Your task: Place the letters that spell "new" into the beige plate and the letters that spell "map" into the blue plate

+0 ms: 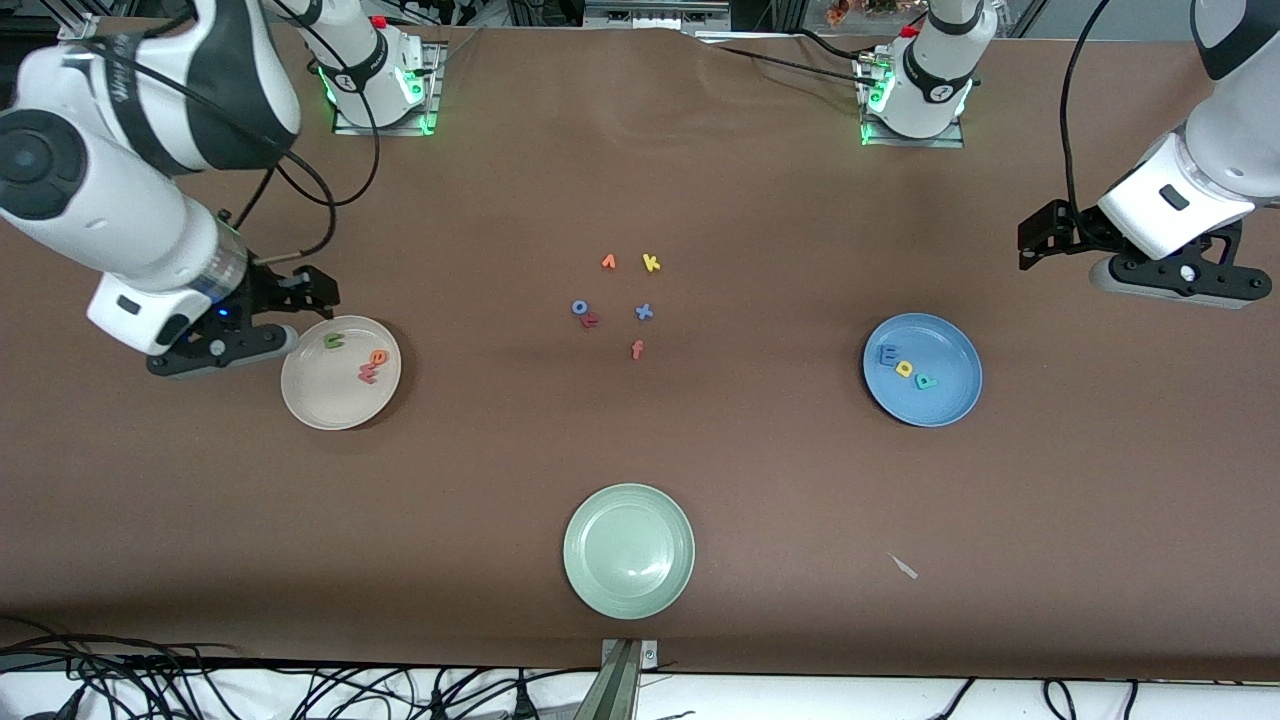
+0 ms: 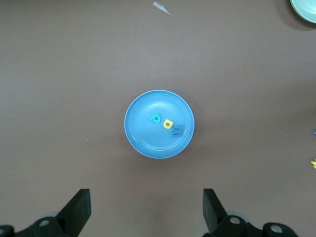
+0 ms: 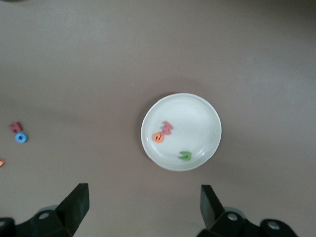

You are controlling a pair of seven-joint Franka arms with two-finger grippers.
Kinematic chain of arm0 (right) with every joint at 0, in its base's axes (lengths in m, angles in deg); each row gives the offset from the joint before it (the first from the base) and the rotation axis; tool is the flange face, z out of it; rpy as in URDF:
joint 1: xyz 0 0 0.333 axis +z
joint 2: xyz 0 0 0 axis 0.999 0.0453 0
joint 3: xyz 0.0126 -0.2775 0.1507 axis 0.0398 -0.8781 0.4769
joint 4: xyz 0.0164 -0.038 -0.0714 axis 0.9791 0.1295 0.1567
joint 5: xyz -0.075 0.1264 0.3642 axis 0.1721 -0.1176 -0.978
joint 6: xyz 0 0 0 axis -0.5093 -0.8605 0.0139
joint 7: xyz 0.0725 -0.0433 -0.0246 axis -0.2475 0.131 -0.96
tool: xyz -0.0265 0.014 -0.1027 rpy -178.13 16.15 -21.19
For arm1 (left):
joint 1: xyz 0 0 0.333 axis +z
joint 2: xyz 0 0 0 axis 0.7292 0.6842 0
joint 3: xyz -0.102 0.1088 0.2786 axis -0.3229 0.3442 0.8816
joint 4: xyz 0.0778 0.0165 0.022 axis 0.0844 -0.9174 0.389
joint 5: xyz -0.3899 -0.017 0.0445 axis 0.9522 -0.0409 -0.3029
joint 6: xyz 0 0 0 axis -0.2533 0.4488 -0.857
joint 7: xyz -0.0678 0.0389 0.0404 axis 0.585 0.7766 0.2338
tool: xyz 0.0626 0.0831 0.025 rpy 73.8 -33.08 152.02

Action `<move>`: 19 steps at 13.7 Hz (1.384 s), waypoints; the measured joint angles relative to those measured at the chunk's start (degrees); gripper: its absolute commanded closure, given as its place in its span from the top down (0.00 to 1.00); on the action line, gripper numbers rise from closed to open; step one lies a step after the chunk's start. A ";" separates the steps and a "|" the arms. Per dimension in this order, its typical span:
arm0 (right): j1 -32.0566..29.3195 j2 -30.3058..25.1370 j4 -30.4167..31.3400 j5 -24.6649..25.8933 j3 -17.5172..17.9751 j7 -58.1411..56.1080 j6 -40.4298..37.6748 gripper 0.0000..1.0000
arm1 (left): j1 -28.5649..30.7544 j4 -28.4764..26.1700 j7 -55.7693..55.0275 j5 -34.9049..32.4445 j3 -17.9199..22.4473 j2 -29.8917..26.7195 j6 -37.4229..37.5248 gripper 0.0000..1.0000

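Note:
The beige plate (image 1: 300, 400) lies toward the right arm's end of the table. In it are the green n (image 1: 334, 341), the orange e (image 1: 378, 357) and the pinkish-red w (image 1: 368, 375). My right gripper (image 1: 225, 352) hangs open and empty beside that plate; its wrist view shows the plate (image 3: 197, 123) ahead of the gripper (image 3: 143, 210). The blue plate (image 1: 950, 400) toward the left arm's end holds the blue m (image 1: 888, 354), the yellow a (image 1: 905, 368) and the teal p (image 1: 926, 381). Well above the table near it, my left gripper (image 1: 1175, 280) is open and empty (image 2: 146, 212).
Loose letters lie mid-table: orange v (image 1: 608, 262), yellow k (image 1: 651, 263), blue o (image 1: 579, 307), blue x (image 1: 644, 312), red f (image 1: 637, 349). A pale green plate (image 1: 629, 590) sits nearest the front camera. A small pale scrap (image 1: 904, 566) lies beside it.

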 measured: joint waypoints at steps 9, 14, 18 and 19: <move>-16.64 -7.77 1.88 0.09 14.57 1.14 -6.63 1.00 | 0.00 1.07 0.00 0.00 0.00 0.01 0.00 1.00; -20.30 -7.98 1.91 0.12 15.80 0.88 -7.09 1.00 | -0.07 1.08 0.00 0.00 -0.03 0.01 0.00 1.00; -20.32 -8.03 1.91 1.22 15.91 0.90 -6.00 1.00 | -0.11 1.08 0.00 0.00 -0.06 0.01 0.00 1.00; -20.33 -8.05 1.90 1.86 15.92 0.91 -5.92 1.00 | -0.11 1.08 0.00 0.00 -0.06 0.01 0.00 1.00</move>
